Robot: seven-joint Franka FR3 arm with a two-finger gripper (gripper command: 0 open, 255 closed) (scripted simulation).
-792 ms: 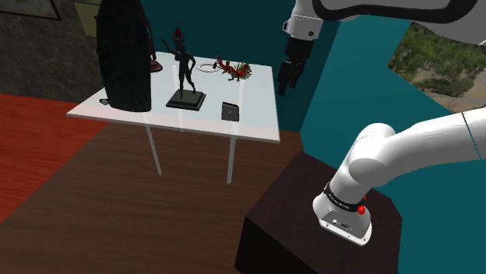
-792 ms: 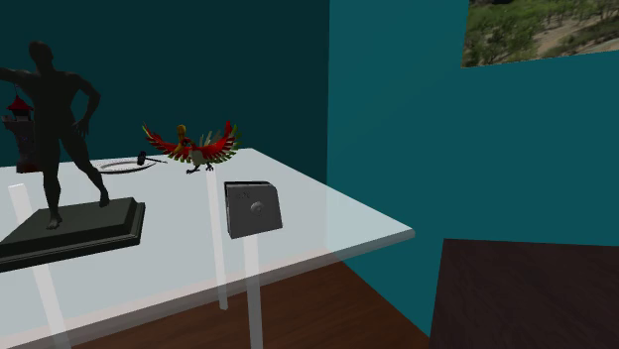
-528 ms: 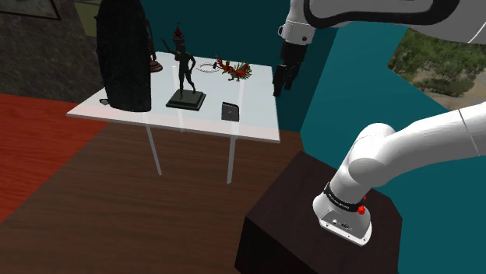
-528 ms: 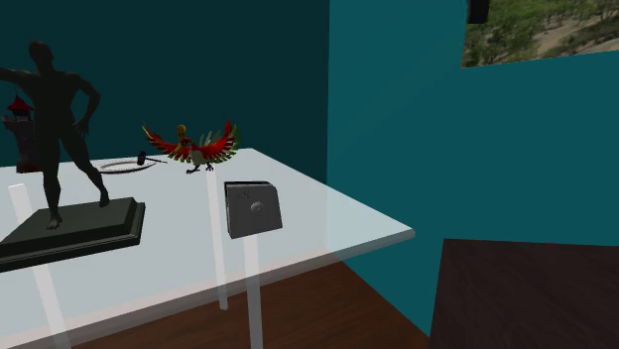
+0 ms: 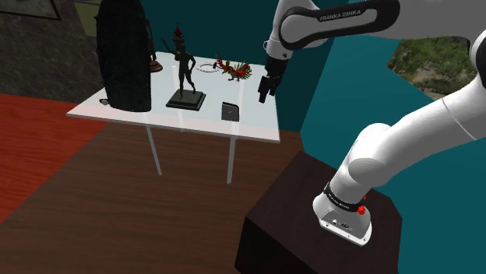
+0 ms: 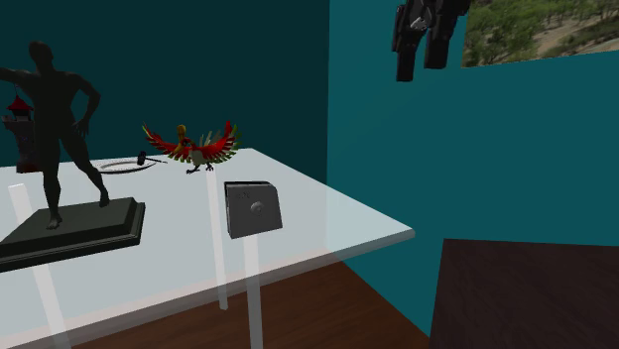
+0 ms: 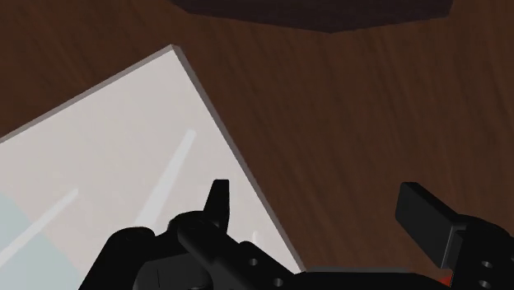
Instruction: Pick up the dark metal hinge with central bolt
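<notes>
The dark square hinge (image 5: 230, 112) with a round bolt at its centre stands near the glass table's (image 5: 257, 128) front edge, also seen as the hinge (image 6: 253, 208) in the second exterior view. My black gripper (image 5: 265, 95) hangs above the table's right edge in the shoulder view, higher than the hinge and to its right. In the second exterior view the gripper (image 6: 419, 69) is high above the hinge, towards the right. The wrist view has the gripper (image 7: 321, 210) open, fingers (image 7: 424, 218) apart and nothing between them, over the table corner (image 7: 123, 123) and wooden floor.
A dark statue of a man (image 5: 185, 74) on a base stands left of the hinge, with a red bird figure (image 5: 234, 70) and a thin ring (image 5: 206, 67) behind. A tall black object (image 5: 125, 54) fills the table's left end. The dark stand (image 5: 311, 226) lies lower right.
The arm has swung the gripper left and down toward the table in the shoulder view. It has come into the second exterior view from the top. The hinge has not moved.
</notes>
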